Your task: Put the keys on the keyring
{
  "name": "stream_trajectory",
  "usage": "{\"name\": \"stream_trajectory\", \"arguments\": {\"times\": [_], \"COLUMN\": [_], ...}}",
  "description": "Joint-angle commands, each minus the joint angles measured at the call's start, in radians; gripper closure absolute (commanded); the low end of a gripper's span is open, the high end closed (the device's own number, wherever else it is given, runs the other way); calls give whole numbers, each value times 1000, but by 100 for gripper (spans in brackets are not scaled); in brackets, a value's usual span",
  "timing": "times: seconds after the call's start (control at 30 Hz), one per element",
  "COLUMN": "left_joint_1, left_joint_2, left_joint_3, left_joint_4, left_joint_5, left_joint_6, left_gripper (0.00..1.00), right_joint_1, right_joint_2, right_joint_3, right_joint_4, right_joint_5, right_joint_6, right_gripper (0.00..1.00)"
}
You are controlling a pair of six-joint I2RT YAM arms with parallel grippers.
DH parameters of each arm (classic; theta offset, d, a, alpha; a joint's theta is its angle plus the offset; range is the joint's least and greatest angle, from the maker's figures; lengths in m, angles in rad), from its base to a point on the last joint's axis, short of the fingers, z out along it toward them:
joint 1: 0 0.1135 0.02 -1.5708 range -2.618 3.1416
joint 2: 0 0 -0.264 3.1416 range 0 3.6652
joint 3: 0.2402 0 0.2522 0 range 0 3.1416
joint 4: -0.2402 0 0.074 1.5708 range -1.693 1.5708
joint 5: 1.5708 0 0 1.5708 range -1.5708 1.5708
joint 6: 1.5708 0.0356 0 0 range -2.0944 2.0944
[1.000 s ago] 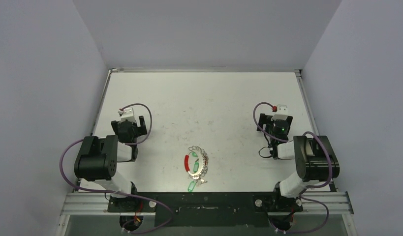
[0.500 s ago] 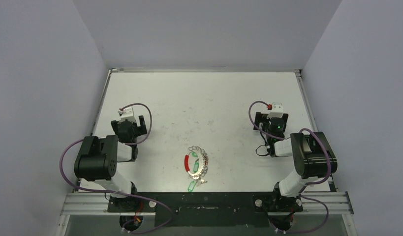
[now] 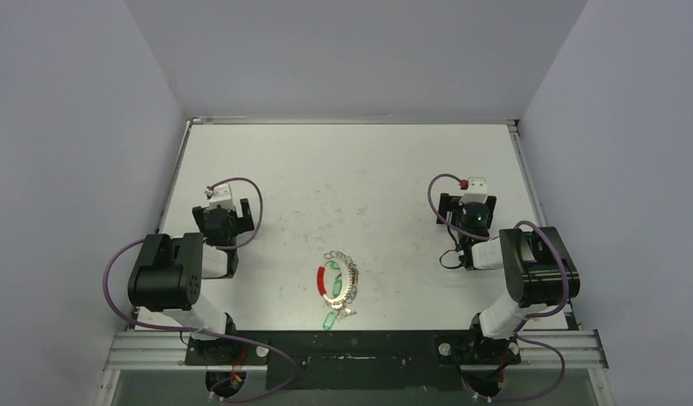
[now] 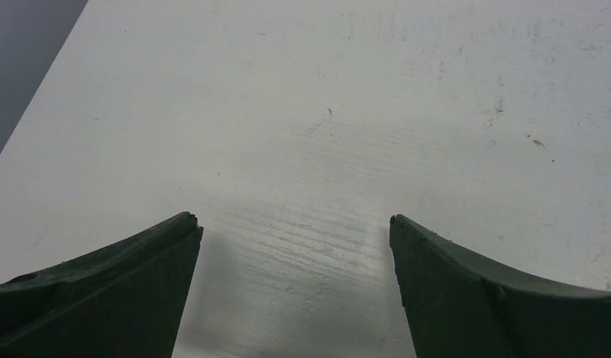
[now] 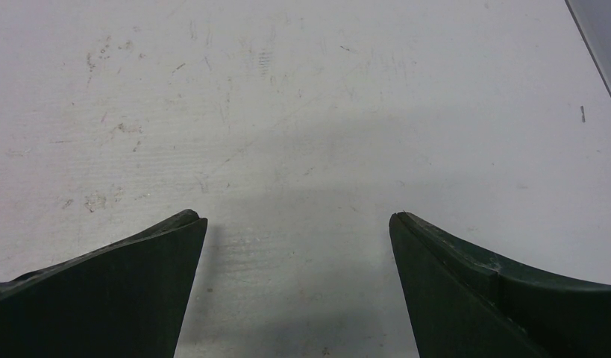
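Note:
The keyring (image 3: 338, 279) lies flat on the white table near the front middle, its red arc (image 3: 321, 279) on the left and small silvery loops round the rest. Two green key tags lie inside the ring. A third green-tagged key (image 3: 328, 320) lies just in front of it, beside a bit of silver metal (image 3: 347, 311). My left gripper (image 3: 217, 196) (image 4: 293, 220) is open over bare table, well left of the ring. My right gripper (image 3: 475, 189) (image 5: 296, 216) is open over bare table, well right of it. No key or ring shows in either wrist view.
Grey walls close the table in on three sides. The table's left edge (image 4: 26, 67) shows in the left wrist view and its right edge (image 5: 594, 52) in the right wrist view. A black rail (image 3: 360, 347) with both arm bases runs along the front.
The right arm has shifted slightly left and away from its base over the last second. The left arm, keyring and keys have not moved.

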Motion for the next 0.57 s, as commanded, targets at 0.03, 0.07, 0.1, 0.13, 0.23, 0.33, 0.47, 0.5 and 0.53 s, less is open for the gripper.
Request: {"name": "stream_trajectory", "arguments": {"times": [0.03,0.07,0.1,0.13,0.23,0.33,0.47,0.5,0.53], "left_joint_1": [-2,-3,-3,-3,-2,-1,-1,-1,-1], "left_joint_2": [2,4,4,4,3,4,5,3,1], "left_joint_3": [24,25,25,25,27,29,30,28,24], "left_joint_4": [61,61,60,60,58,53,51,55,58], "left_joint_5": [-4,-3,-2,-2,2,4,4,4,3], "left_joint_6": [12,12,12,12,12,11,12,12,12], "left_gripper": [3,3,3,3,3,3,3,3,3], "right_joint_1": [3,3,3,3,2,3,3,3,2], "right_joint_2": [-8,-8,-8,-8,-8,-8,-8,-8,-8], "right_joint_3": [21,21,21,20,21,20,21,20,21], "right_joint_4": [33,34,34,34,34,34,34,34,34], "right_joint_5": [15,15,15,15,15,15,15,16,16], "right_joint_6": [-3,-3,-3,-3,-3,-3,-3,-3,-3], "right_gripper": [0,0,0,0,0,0,0,0,0]}}
